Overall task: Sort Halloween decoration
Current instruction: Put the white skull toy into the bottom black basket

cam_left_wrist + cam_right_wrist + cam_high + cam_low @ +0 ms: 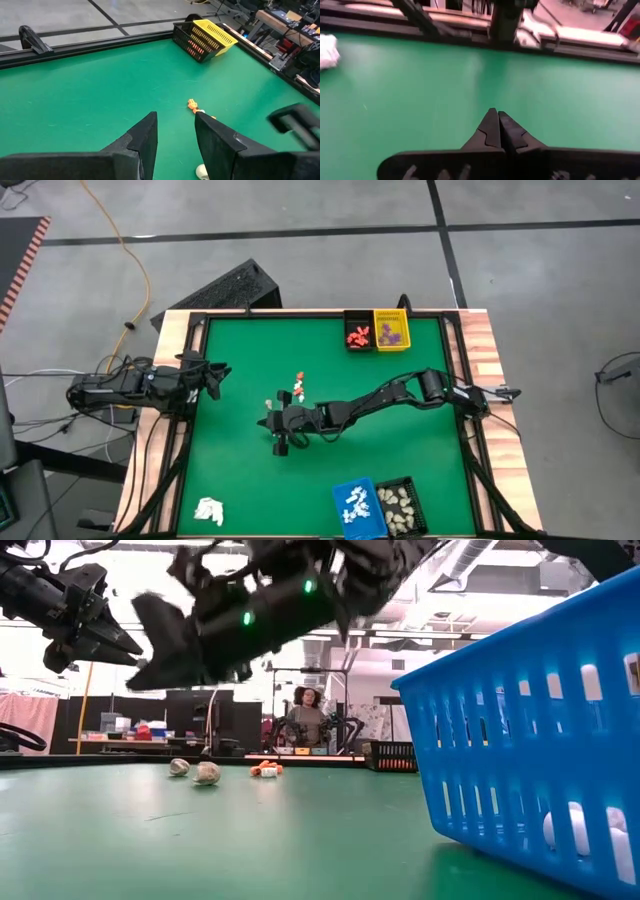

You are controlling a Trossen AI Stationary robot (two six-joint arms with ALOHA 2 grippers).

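Observation:
A few tiny Halloween decoration pieces (298,388), orange-red, white and cream, lie loose on the green mat near its middle. The low view shows them as small lumps (207,773). My right gripper (272,426) hovers above the mat just left and near of them. Its fingers are shut (497,120) with nothing showing between them. My left gripper (218,372) waits open at the table's left edge. Past its fingers (175,135) an orange piece (192,105) and a white one (201,171) lie on the mat.
At the far edge stand a black bin (357,332) holding orange-red pieces and a yellow bin (391,330) holding purple ones. At the near edge stand a blue basket (355,505) of white pieces and a black bin (400,502) of cream ones. A white wadded lump (209,510) lies near-left.

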